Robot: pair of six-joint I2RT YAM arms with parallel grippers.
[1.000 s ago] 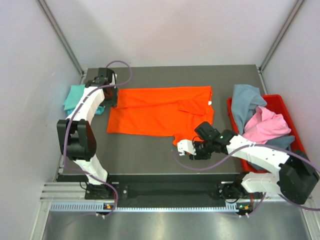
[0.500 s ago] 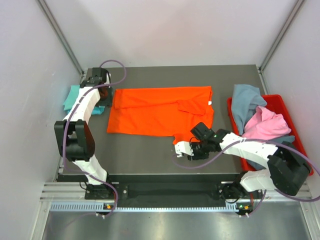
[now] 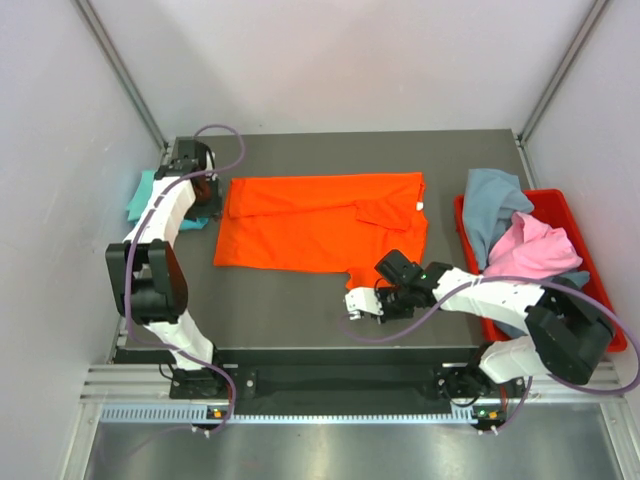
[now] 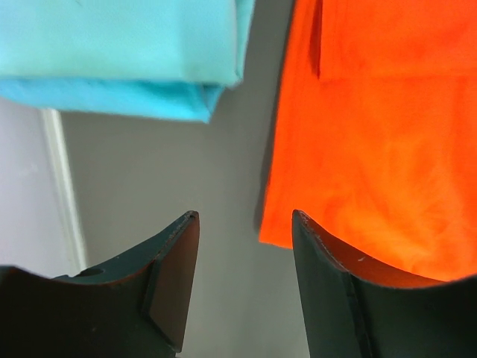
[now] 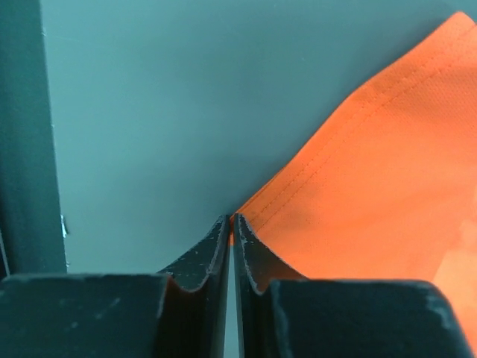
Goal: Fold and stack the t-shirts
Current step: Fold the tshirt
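Right end effector (image 5: 232, 221) pinched orange t-shirt (image 5: 373, 171) corner | teal t-shirt (image 4: 112, 52) cropped

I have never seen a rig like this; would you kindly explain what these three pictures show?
Two robot arms stand at the near edge of a table, each ending in a two-finger gripper. The wide picture comes from a camera overhead; the two close-ups come from cameras on the wrists. An orange shirt lies flat, a folded teal shirt beside it, and a red bin holds a grey-blue shirt and a pink shirt. The left gripper is open over the orange shirt's edge, holding nothing. The right gripper is shut on that shirt's near corner.
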